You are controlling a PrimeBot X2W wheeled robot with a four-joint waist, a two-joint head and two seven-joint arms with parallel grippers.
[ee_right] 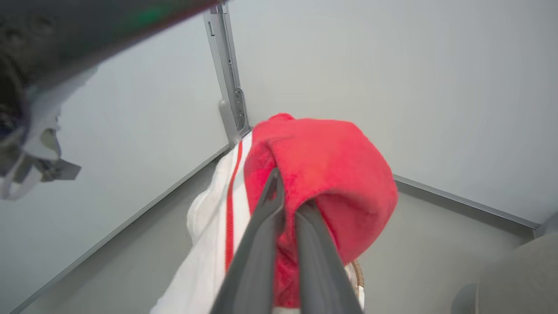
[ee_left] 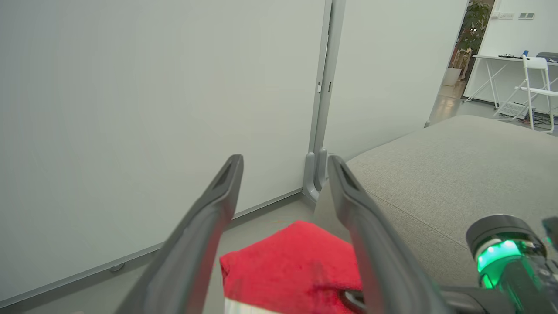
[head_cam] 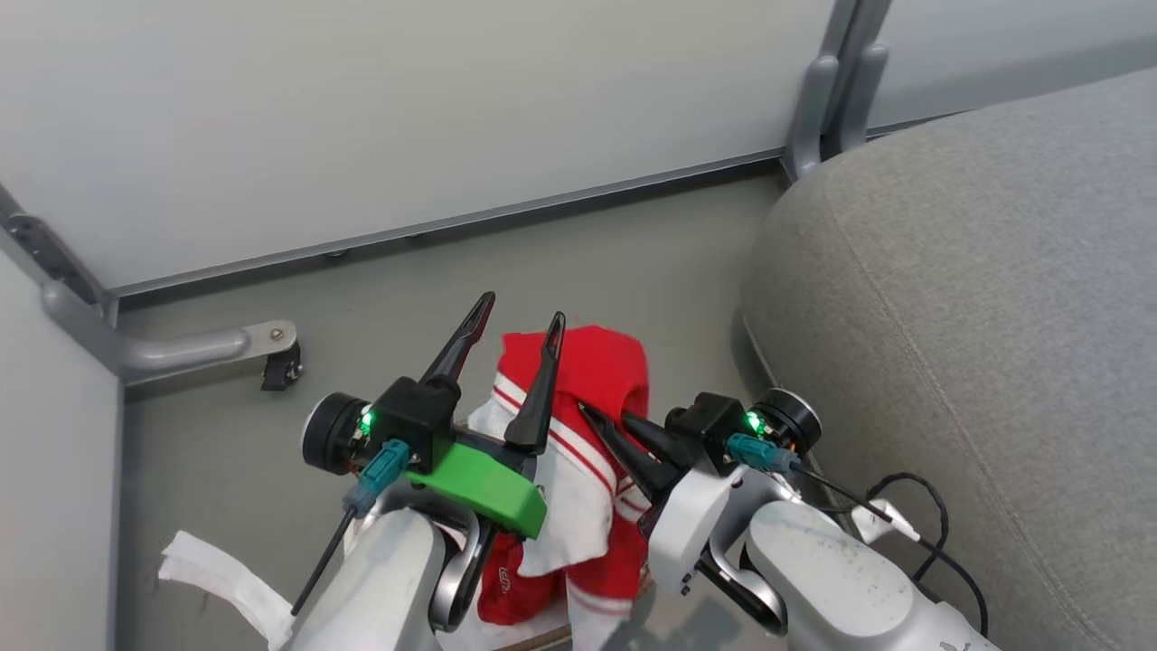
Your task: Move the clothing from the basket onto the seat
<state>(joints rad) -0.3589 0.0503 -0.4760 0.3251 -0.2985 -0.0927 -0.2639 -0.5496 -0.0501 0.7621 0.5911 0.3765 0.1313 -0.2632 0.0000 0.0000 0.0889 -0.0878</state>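
The clothing (head_cam: 601,366), a red jersey with white panels and thin red stripes, hangs bunched in the air between my two arms. My right gripper (head_cam: 598,418) is shut on its red fabric, which drapes over the fingertips (ee_right: 273,192) in the right wrist view as a red mound (ee_right: 331,165). My left gripper (head_cam: 522,309) stands open just left of the garment, with its fingers apart and nothing between them (ee_left: 285,162); red cloth (ee_left: 296,261) lies below them. The grey seat (head_cam: 976,271) fills the right side. A sliver of the basket's brown rim (ee_right: 358,272) shows under the clothing.
Pale partition walls (head_cam: 362,117) on grey metal feet close off the back and left; one foot with a caster (head_cam: 280,362) sticks out over the floor. A white strip of cloth (head_cam: 217,579) lies at lower left. A black cable (head_cam: 922,524) loops by my right forearm.
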